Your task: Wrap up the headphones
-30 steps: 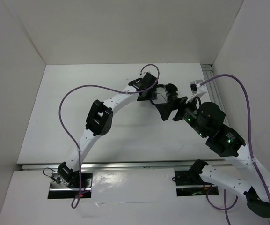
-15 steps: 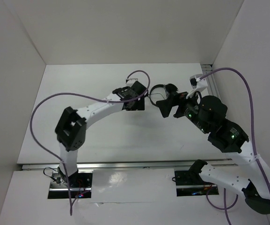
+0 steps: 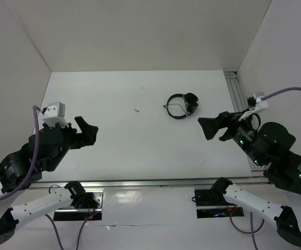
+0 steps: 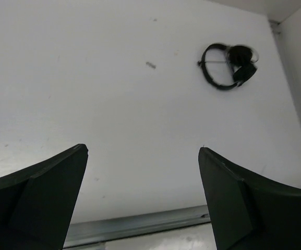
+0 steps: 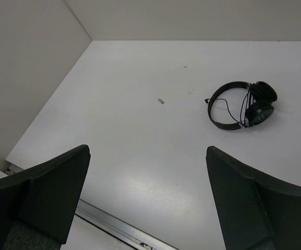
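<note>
The headphones [image 3: 192,100] lie alone on the white table, right of centre toward the back. The ear cups sit together and the thin cord is wound across the headband. They also show in the left wrist view, headphones [image 4: 242,70] far ahead to the right, and in the right wrist view, headphones [image 5: 260,112] ahead to the right. My left gripper [image 3: 90,130] hovers open over the table's near left, far from them, with nothing between its fingers [image 4: 56,182]. My right gripper [image 3: 205,129] hovers open a short way in front of the headphones, empty too, fingers [image 5: 239,187] wide apart.
A metal rail [image 3: 140,183] runs along the table's near edge, and another rail [image 3: 233,88] runs along the right side. White walls close in the left, back and right. A small speck [image 3: 136,110] lies mid-table. Purple cables [image 3: 291,91] trail from the wrists.
Both arms have drawn back from the headphones, the left far to the left. The left gripper has opened wide. The headphones now lie free.
</note>
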Robot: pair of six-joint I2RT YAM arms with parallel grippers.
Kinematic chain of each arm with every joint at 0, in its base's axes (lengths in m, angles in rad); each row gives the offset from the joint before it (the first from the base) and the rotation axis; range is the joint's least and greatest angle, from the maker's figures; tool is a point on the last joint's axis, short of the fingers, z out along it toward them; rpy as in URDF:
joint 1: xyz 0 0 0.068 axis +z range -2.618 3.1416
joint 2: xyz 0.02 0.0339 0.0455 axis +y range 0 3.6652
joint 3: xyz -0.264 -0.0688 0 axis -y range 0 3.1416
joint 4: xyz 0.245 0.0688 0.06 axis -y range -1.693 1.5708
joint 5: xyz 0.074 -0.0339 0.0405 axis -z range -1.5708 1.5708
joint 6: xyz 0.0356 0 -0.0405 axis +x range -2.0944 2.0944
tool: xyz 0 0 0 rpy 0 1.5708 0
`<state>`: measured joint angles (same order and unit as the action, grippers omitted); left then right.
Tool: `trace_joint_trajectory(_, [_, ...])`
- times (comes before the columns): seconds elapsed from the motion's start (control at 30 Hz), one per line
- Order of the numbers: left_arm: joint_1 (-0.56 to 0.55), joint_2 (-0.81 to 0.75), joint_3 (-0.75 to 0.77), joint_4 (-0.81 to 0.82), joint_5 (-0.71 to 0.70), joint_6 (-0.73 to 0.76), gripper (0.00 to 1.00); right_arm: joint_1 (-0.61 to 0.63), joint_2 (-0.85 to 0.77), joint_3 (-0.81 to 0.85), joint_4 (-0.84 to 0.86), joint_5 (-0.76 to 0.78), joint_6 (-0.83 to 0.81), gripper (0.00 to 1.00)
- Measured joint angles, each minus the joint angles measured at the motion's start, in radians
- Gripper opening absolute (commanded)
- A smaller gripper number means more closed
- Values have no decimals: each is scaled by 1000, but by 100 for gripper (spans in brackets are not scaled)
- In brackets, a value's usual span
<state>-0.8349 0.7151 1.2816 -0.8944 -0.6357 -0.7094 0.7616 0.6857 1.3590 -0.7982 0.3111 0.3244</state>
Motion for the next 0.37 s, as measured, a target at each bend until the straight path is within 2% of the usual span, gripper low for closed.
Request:
trace_joint_trajectory(0.17, [0,-143,-67,-220,17,-6,100,0,-79,10,-68,36,8,99])
trace_joint_trajectory(0.37, [0,-286,-53,-333,39,-26,100,0,-129,-31,-109,79,19,99])
